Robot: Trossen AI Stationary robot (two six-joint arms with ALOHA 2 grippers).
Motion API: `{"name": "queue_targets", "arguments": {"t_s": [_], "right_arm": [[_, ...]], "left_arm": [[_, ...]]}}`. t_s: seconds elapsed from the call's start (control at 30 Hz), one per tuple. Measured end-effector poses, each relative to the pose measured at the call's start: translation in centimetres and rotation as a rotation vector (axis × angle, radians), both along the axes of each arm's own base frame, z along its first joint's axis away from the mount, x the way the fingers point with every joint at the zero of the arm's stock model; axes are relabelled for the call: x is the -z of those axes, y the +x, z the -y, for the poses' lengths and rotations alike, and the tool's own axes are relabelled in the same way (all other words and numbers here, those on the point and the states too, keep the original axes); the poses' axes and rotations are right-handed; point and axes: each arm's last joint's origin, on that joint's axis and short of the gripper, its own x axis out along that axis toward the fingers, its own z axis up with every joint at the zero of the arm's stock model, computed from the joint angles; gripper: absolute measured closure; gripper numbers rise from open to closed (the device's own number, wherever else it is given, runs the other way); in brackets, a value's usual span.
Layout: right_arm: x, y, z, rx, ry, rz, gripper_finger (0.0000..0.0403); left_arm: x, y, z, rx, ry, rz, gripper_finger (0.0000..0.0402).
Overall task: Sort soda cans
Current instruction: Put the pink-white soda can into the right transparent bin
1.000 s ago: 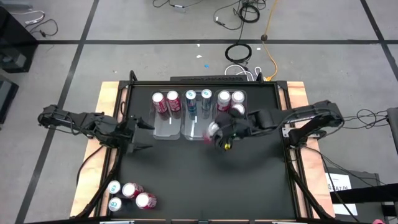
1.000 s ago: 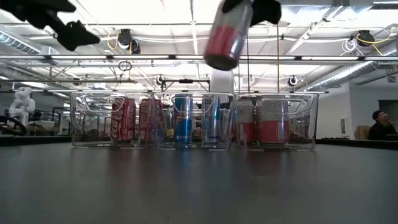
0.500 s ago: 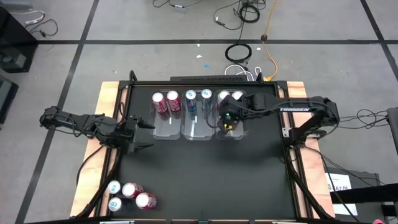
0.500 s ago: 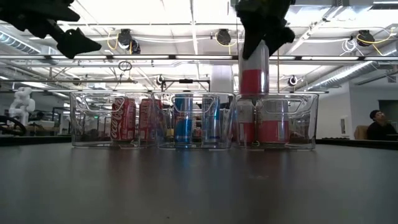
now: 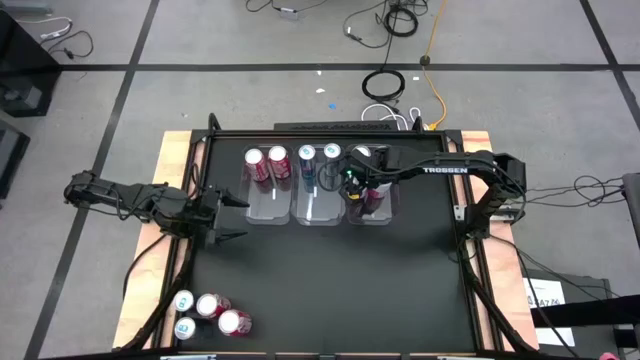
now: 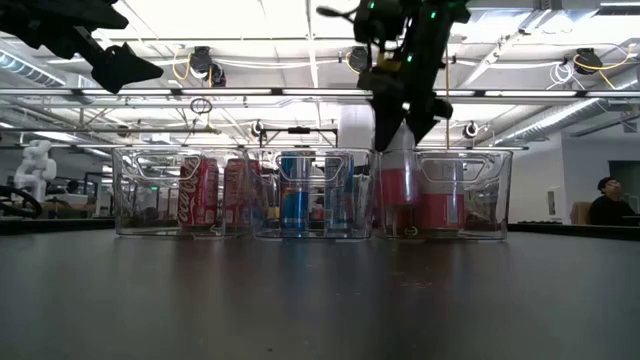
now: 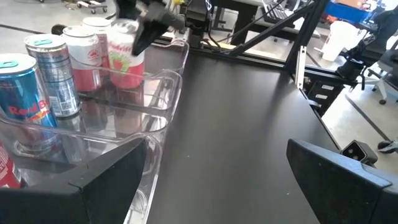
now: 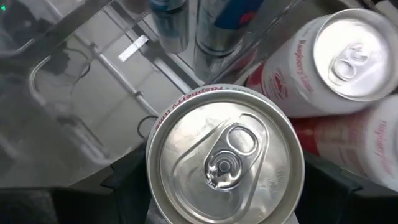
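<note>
Low view shows the right gripper point(image 6: 403, 95) clamping a pink raspberry can point(image 6: 397, 200), lowering it upright into the right-hand bin point(image 6: 495, 195) beside matching cans, while the left gripper point(image 5: 226, 218) waits spread wide near the table's left edge.

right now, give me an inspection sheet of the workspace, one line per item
surface: black table top on a wooden base, three clear bins in a row at the far side.
job's things: two red cans in the left bin, two blue cans in the middle bin, pink cans in the right bin; four loose cans at the near left corner.
clutter: nothing seen.
grippers: right gripper holds a pink can upright, lowered into the right bin; left gripper open, holding nothing, left of the bins.
cables: coils and cords on the floor beyond the table.
surroundings: a seated person at far right in the low view.
</note>
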Motion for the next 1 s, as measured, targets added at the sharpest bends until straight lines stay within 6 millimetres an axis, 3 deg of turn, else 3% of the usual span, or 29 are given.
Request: {"name": "queue_targets", "arguments": {"t_s": [0.37, 0.5, 0.8, 1.0], "right_arm": [[3.4, -0.5, 1.9, 0.064, 0.008, 0.047, 0.0119], [3.4, -0.5, 2.0, 0.061, -0.024, 0.045, 0.0111], [3.4, -0.5, 1.9, 0.06, -0.021, 0.044, 0.0051], [3.3, -0.5, 1.9, 0.031, -0.031, 0.035, 0.0045]], "left_arm": [[-0.1, 0.0, 0.0, 0.004, -0.009, 0.005, 0.0004], [-0.1, 0.0, 0.0, 0.004, -0.009, 0.005, 0.0004], [-0.1, 0.0, 0.0, 0.004, -0.009, 0.005, 0.0004], [-0.1, 0.0, 0.0, 0.004, -0.01, 0.005, 0.0004]]}}
